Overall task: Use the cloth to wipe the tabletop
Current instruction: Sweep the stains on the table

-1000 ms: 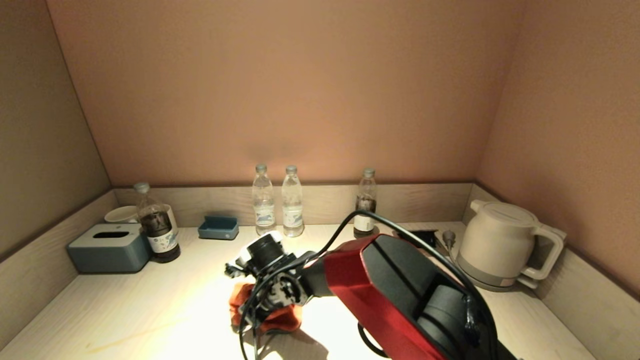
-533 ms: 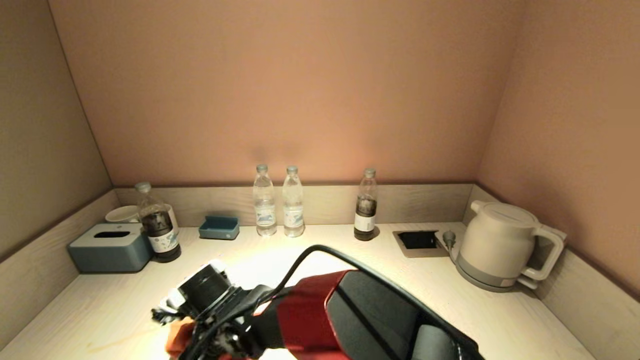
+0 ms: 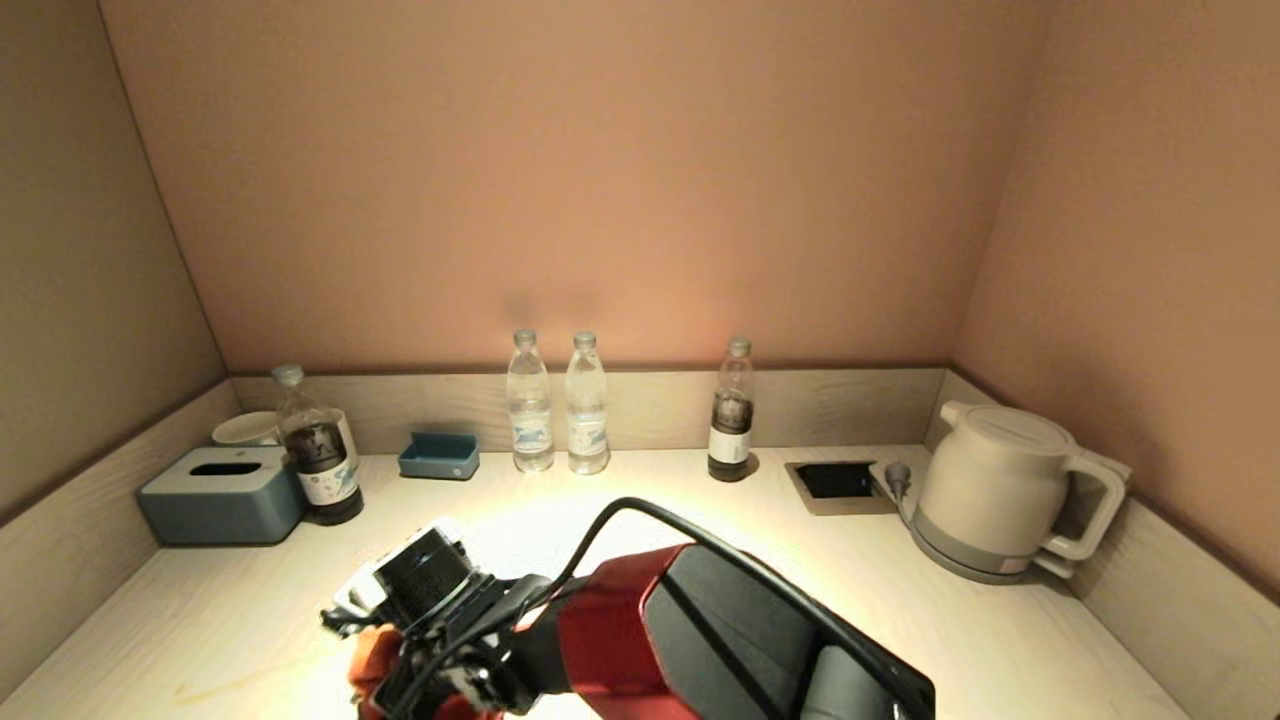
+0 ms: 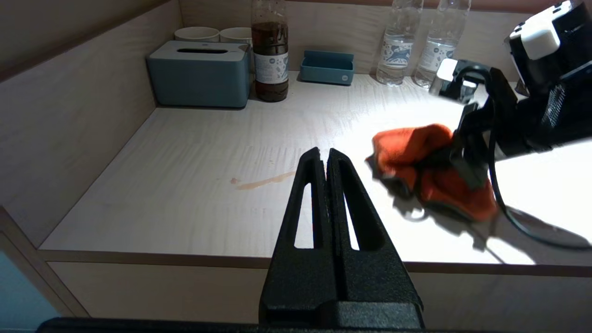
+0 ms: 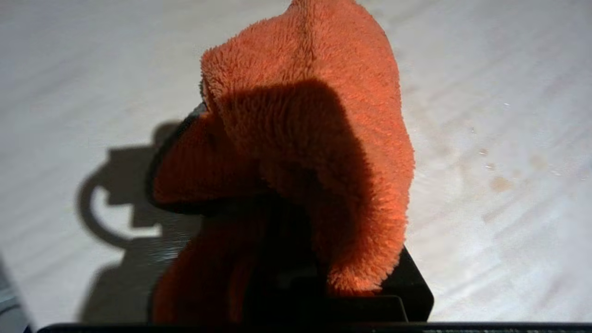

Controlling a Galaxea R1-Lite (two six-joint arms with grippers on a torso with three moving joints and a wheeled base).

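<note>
The orange cloth [image 3: 370,662] lies bunched on the pale wooden tabletop [image 3: 900,620] near the front left. My right gripper [image 4: 455,162] is shut on the cloth [image 4: 411,148] and presses it to the surface; the cloth [image 5: 314,138] covers its fingers in the right wrist view. A brown streak [image 4: 263,181] marks the tabletop just left of the cloth, and it also shows in the head view [image 3: 230,685]. My left gripper [image 4: 327,155] is shut and empty, held off the table's front edge and pointing at the streak.
Along the back wall stand a blue tissue box [image 3: 220,495], two cups [image 3: 245,428], a dark bottle [image 3: 318,450], a blue tray [image 3: 437,456], two water bottles [image 3: 528,405], another dark bottle [image 3: 732,415], a socket recess [image 3: 838,482] and a kettle [image 3: 1000,490].
My right arm has dragged the cloth from the table's middle left and toward the front edge, then eased back slightly. Its arm no longer hides the right dark bottle and the socket recess.
</note>
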